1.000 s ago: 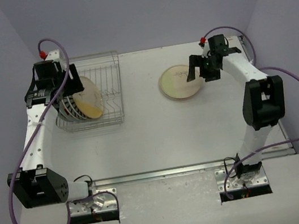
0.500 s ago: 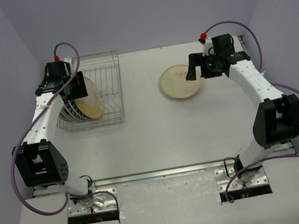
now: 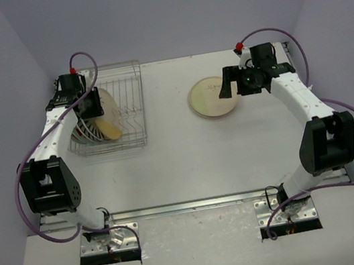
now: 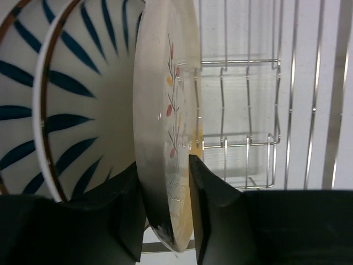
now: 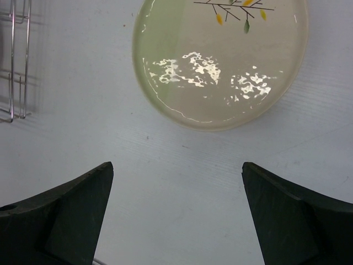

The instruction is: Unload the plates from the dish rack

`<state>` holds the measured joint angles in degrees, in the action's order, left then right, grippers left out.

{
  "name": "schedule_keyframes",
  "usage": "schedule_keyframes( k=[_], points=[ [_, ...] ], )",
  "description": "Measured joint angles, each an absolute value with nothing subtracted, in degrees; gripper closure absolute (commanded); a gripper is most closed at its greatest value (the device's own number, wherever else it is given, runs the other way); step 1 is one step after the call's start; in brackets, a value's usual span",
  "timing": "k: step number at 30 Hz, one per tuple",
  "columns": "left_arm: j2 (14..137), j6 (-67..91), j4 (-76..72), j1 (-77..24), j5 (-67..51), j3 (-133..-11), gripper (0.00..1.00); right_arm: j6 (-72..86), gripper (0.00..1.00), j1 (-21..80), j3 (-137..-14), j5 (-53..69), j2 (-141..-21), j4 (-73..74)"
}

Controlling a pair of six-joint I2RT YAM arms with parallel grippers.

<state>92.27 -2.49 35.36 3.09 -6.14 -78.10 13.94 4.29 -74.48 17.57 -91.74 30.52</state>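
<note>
Since second ago: left jaws narrowed onto rim of tan sprig plate [image 4: 165, 110], now pinching it. Plate upright in dish rack [image 3: 127, 100], 10 o'clock on bench [image 3: 182, 165]; blue-striped plate [image 4: 83, 110] just beside it. Right jaws spread wide, hovering over unloaded cream plate [image 5: 220, 66] at 1 o'clock. Risk: thin edge grip, so glazed rim may slip on lift, or plate may knock striped neighbour and snag slot wires.

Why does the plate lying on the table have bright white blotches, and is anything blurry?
Right wrist view: the blotches are glare, likely lamps reflected on the glossy plate. Left wrist view: the gripped plate in the left gripper is soft at its near rim, and the rack behind looks washed out. Top view: even light, faint shadows.
</note>
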Motion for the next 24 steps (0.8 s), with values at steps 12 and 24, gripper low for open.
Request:
schedule_keyframes(
  k=[12,24],
  points=[
    [93.14,-1.75,37.78,3.20,-8.27,-80.27,1.00,14.25,0.01,4.29,-73.83,19.80,-90.65,30.56],
    [90.86,-0.02,43.50,3.43,-14.04,-96.80,1.00,15.68,0.03,4.25,-71.85,26.54,-86.30,28.24]
  ],
)
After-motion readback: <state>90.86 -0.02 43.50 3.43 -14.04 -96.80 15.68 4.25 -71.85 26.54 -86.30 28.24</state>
